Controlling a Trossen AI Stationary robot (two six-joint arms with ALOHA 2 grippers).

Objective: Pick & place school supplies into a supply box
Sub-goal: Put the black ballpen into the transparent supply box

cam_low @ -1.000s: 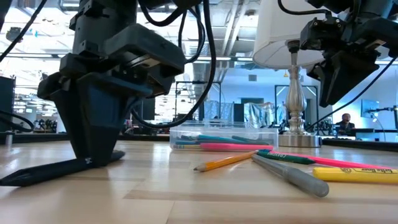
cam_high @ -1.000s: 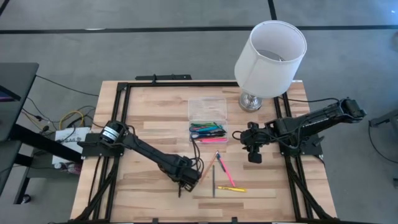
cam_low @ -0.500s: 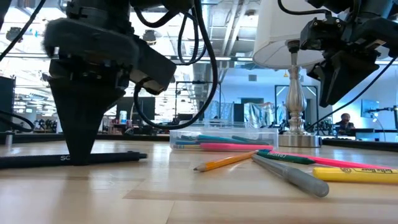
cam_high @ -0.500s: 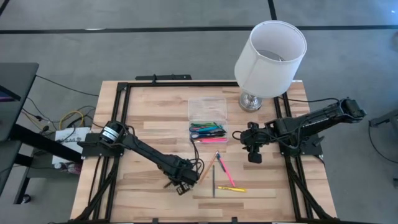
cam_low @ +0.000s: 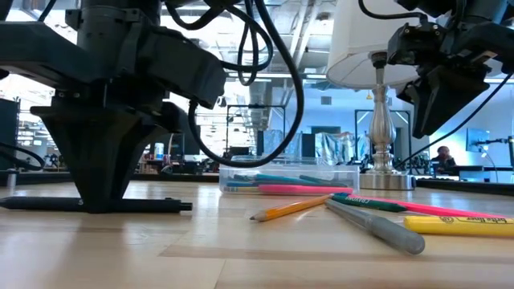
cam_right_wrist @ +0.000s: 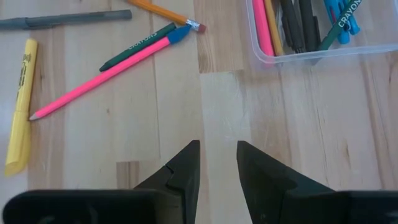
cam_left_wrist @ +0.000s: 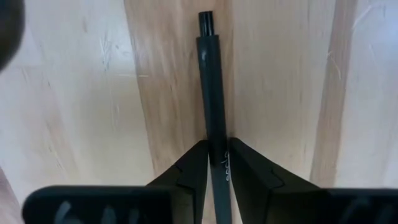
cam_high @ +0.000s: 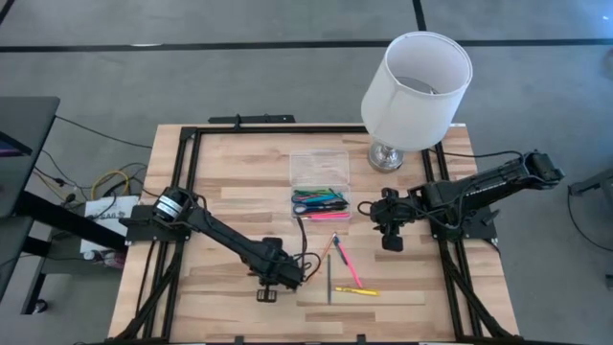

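Black pen (cam_left_wrist: 213, 106): lying flat on the table (cam_high: 220, 172), pinched mid-barrel so it can lift level.
Left gripper (cam_high: 270, 287): down on the table's front-left part, fingers (cam_left_wrist: 193, 171) clenched on the pen, tips touching wood.
Right gripper (cam_high: 392, 240): waiting at 3 o'clock above bare wood, fingers (cam_right_wrist: 186, 163) parted, holding nothing.
Box (cam_high: 320, 182): clear, at 12 o'clock from the left gripper, already holding several pens.
Loose supplies (cam_high: 343, 268): between box and front edge, a pencil, markers and highlighter not yet gathered.
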